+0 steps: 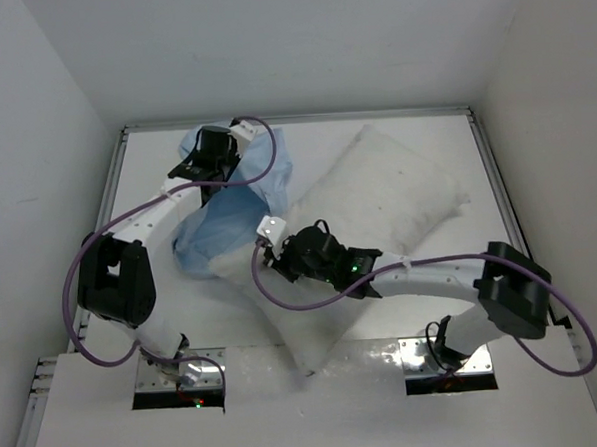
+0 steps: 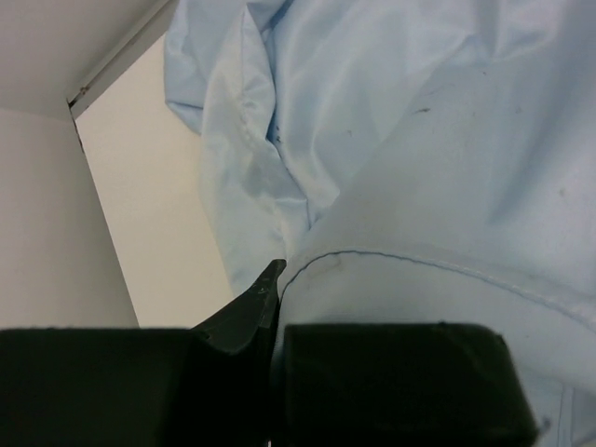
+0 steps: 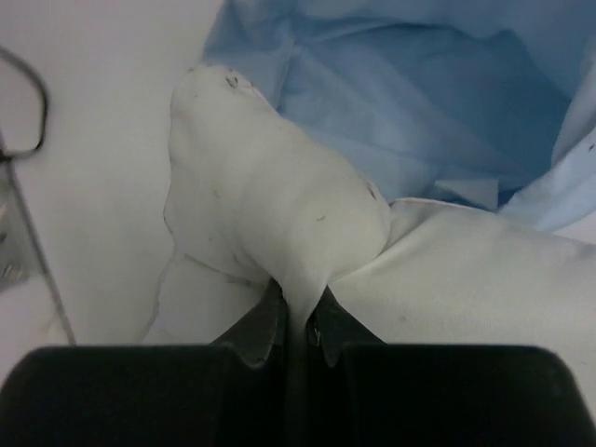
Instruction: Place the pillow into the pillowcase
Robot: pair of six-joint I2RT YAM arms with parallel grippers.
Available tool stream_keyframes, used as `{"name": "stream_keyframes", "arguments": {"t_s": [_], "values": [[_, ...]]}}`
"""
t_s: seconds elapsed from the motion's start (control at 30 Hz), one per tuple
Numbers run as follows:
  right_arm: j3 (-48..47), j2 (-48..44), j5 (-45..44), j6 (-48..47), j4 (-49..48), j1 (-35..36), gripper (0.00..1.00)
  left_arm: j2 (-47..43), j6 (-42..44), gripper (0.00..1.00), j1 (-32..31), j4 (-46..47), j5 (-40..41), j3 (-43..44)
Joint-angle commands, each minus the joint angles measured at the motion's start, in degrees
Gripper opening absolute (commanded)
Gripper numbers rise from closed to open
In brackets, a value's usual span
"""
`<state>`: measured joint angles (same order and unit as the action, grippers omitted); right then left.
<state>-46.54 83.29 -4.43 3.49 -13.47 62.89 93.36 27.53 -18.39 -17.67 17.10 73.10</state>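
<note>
The left gripper [image 2: 277, 284] clamps the pillowcase [image 1: 211, 238] hem to hold it open, while the right gripper [image 3: 298, 321] pinches a pillow [image 1: 378, 204] corner to feed in.

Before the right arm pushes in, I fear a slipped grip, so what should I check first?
1. Grip of right tool on the pillow corner: ok, shut.
2. Grip of left tool on the pillowcase hem: ok, shut.
3. Mouth open ahead of that corner, blue inside showing: ok.
4. Pillow wholly inside: not ok, most lies outside.
5. Bottom layer of the mouth under the pillow: cannot tell.
</note>
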Motion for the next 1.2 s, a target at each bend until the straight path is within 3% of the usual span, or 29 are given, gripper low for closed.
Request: {"name": "stream_keyframes", "arguments": {"t_s": [0.0,0.13,0.27,0.37,0.4,0.43,0.47,0.5,0.53,0.57,0.6,0.73,0.77,0.87,0.97,1.03,1.17], "values": [[-4.4,6.6,-12.2,6.8,-19.0,-0.4,0.0,-4.9,2.3,0.0,-0.5,-1.0,-2.5,-1.8],[-13.1,14.3,-27.3,8.6,-19.9,-2.9,0.0,-7.7,4.2,0.0,-0.8,-4.0,-4.1,-4.0],[-16.9,16.6,-29.0,20.7,-14.5,-9.7,0.0,-10.6,7.4,0.0,-1.2,-6.0,-5.6,-6.3],[-19.4,18.2,-27.5,22.9,-12.8,-13.4,0.0,-11.7,8.1,0.01,-1.6,-8.1,-8.9,-6.5],[-20.2,19.1,-27.5,21.8,-12.7,-13.6,0.05,-11.7,8.5,0.04,-1.9,-8.7,-10.4,-6.5],[-22.7,20.9,-27.5,21.2,-12.1,-13.6,0.18,-11.6,8.8,0.26,-2.6,-9.4,-13.0,-6.9],[-23.7,21.8,-25.4,19.3,-10.8,-13.6,0.6,-11.4,9.1,0.41,-3.0,-9.5,-14.1,-7.1],[-24.2,22.5,-23.9,18.1,-10.6,-13.6,0.76,-11.3,8.9,0.57,-3.0,-9.6,-15.2,-7.2],[-24.6,22.8,-20.2,16.8,-9.7,-13.7,0.86,-11.1,7.7,0.77,-3.0,-9.1,-14.9,-7.2],[-24.2,22.5,-18.2,13.9,-9.0,-14.1,0.95,-11.2,7.1,0.89,-2.8,-9.0,-13.9,-7.1],[-23.5,21.8,-16.2,12.5,-8.5,-14.5,0.97,-11.4,6.6,0.99,-1.9,-9.5,-12.8,-6.5],[-15.6,13.2,-6.5,4.6,-5.1,-16.4,0.99,-17.9,4.6,1.0,4.1,-12.8,-16.2,-5.7],[-14.1,8.5,-4.9,-1.2,-3.9,-16.4,0.99,-19.3,4.4,1.0,5.2,-13.3,-16.4,-6.2],[-11.3,1.2,4.0,-12.1,6.5,-16.0,0.99,-22.0,5.0,1.0,6.0,-14.1,-14.1,-11.6],[-7.6,-3.3,4.2,-18.3,13.3,-14.6,0.98,-19.5,3.2,0.95,6.7,-12.0,-10.9,-17.5],[-5.0,-4.2,3.4,-21.4,16.7,-13.3,0.98,-16.1,1.7,0.91,9.3,-10.2,-12.9,-18.9],[-3.6,1.1,-7.9,-31.6,17.9,-6.0,0.99,-9.4,-0.3,0.89,11.3,-8.9,-20.3,-17.7]]}}
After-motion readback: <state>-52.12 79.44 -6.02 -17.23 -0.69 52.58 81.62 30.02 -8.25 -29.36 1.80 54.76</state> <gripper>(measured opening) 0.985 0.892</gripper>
